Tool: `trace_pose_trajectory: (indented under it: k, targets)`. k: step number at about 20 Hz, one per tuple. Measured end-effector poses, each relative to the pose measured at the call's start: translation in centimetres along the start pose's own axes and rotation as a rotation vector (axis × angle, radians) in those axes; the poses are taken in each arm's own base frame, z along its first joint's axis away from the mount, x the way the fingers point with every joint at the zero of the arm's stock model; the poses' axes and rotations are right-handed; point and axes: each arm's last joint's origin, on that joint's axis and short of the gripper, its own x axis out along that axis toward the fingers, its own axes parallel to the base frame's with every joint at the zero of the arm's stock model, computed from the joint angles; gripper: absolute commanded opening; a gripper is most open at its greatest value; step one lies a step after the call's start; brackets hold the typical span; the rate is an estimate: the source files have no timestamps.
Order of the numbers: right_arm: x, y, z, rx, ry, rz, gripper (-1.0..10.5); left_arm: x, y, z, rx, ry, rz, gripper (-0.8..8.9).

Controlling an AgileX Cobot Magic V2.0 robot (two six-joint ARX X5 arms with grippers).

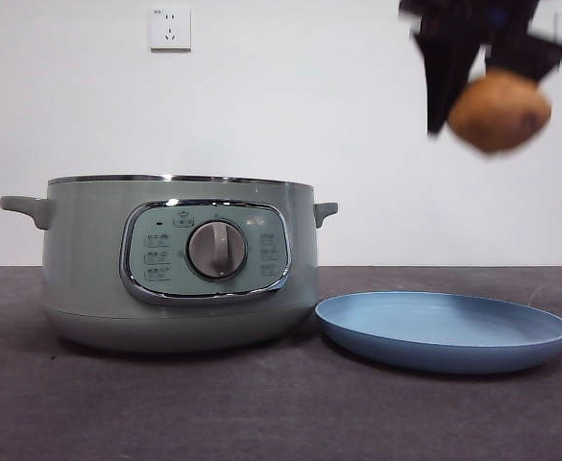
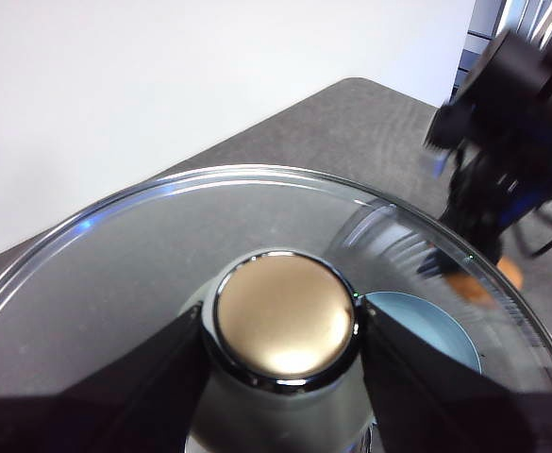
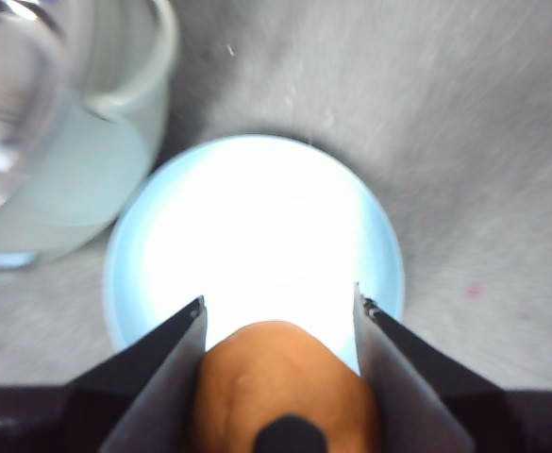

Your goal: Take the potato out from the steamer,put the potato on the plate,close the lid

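Observation:
My right gripper is shut on the orange-brown potato and holds it high above the light-blue plate. The right wrist view shows the potato between the jaws, over the plate. The sage-green steamer stands open, left of the plate. My left gripper is shut on the knob of the glass lid and holds it up, out of the front view. Through the lid I see the plate and the right arm.
The steamer's side handles stick out at both sides. Wall sockets sit on the white wall behind. Dark table surface lies in front of the pot and plate.

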Motion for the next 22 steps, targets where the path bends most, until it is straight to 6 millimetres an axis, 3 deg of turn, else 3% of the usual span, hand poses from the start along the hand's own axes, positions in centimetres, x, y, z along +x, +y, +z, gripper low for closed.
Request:
trace_pose_trajectory:
  k: [6, 14, 16, 20, 22]
  targets:
    - [8.6, -0.1, -3.6, 0.064, -0.031, 0.004, -0.1, 0.0, 0.0, 0.0, 0.0, 0.0, 0.001, -0.08]
    - [13.8, 1.0, -5.4, 0.055, 0.005, 0.02, 0.0, 0.0, 0.0, 0.0, 0.0, 0.0, 0.001, -0.08]
    - [13.9, 1.0, -5.3, 0.058, -0.001, 0.02, 1.0, 0.0, 0.0, 0.0, 0.0, 0.0, 0.002, -0.08]
    - [13.9, 1.0, -5.2, 0.061, -0.008, 0.02, 4.6, 0.0, 0.0, 0.0, -0.001, 0.001, 0.001, -0.08]
    - [13.9, 1.0, -5.2, 0.061, -0.008, 0.019, 4.8, 0.0, 0.0, 0.0, 0.0, 0.001, 0.001, -0.08]
